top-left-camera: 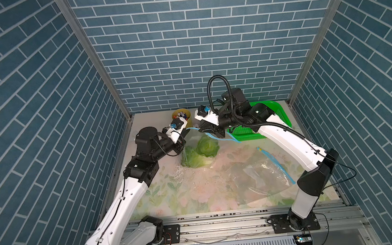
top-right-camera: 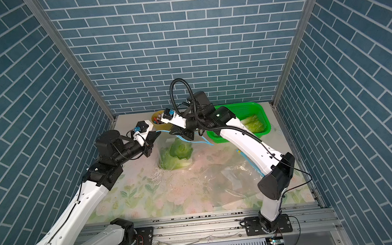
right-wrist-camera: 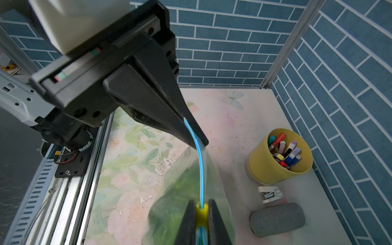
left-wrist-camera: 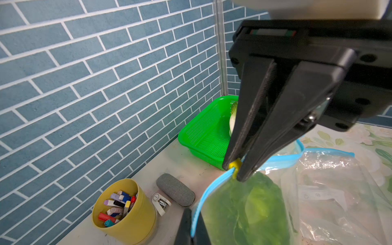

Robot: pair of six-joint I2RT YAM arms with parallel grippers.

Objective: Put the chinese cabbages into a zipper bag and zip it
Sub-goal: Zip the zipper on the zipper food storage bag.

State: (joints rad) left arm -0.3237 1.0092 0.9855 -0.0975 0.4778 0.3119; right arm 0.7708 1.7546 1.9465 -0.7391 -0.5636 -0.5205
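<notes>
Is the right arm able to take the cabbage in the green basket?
Probably not yet: its tool is shut on the yellow slider of the bag. The cabbage lies uncovered in the basket.

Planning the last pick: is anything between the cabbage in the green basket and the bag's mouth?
Yes. The right arm crosses above the basket beside that cabbage. The bag's mouth is zipped from the left gripper, shut on the zip's end, to the yellow slider in the shut right gripper; beyond that it gapes.

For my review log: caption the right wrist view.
Right gripper pinches slider; left gripper holds zip end; cabbage in bag.
</notes>
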